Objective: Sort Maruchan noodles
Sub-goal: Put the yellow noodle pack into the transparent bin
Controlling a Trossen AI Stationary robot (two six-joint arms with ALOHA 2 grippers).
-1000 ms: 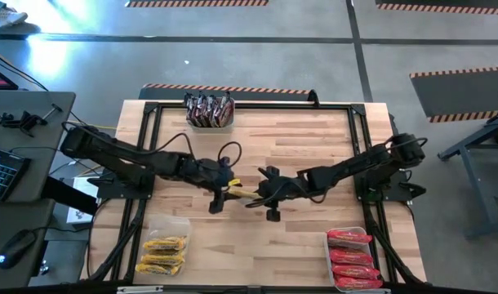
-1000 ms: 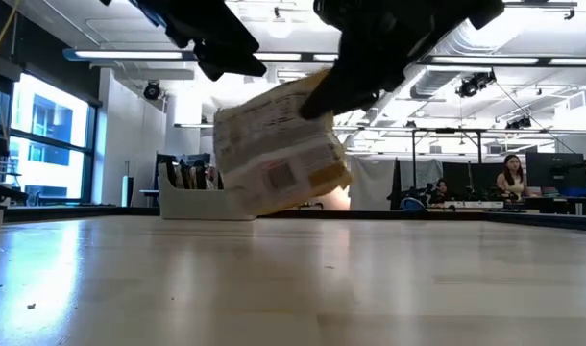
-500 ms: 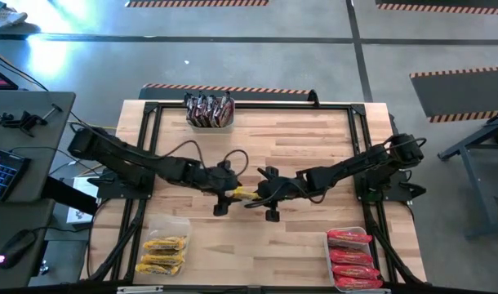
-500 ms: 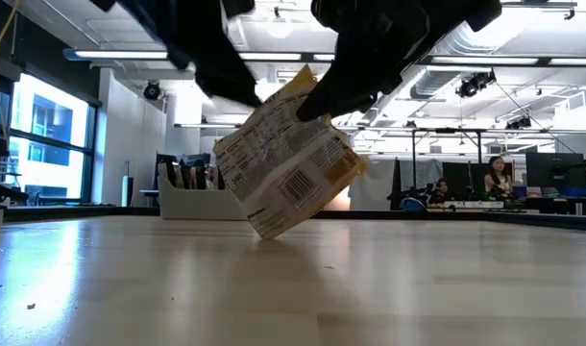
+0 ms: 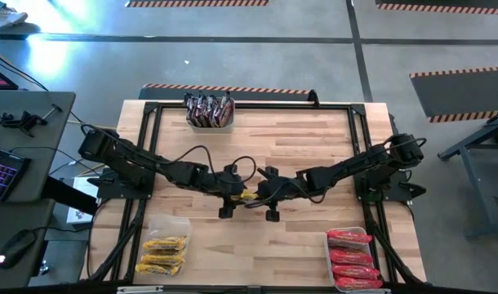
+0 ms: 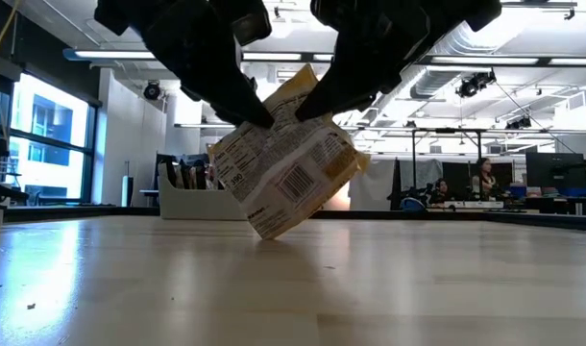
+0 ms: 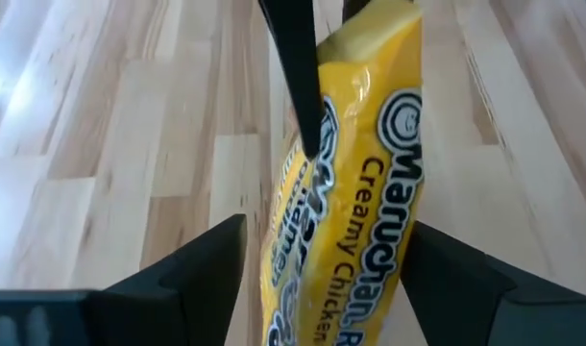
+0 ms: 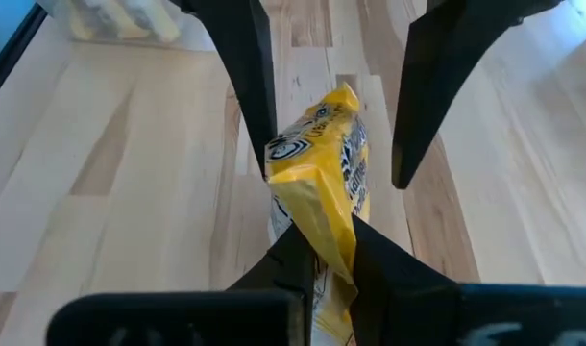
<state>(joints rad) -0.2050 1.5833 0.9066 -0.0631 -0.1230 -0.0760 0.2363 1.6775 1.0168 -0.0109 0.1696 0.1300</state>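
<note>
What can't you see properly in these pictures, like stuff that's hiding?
- Yellow packet, high view: mostly covered by the two arms meeting over it.
- Packet's name, left wrist view: cut off by the picture's bottom edge.
- Dark packets in the far bin: too small to read.
- People, low view: far off, tiny.
- Right pincer: fingertips sunk into the packet's crinkles.

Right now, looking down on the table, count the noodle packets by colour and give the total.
Yellow: 4 (yellow stack 3, held packet 1)
Red packets: 4
Dark packets: 4
Total: 12, as best the overhead view shows
</note>
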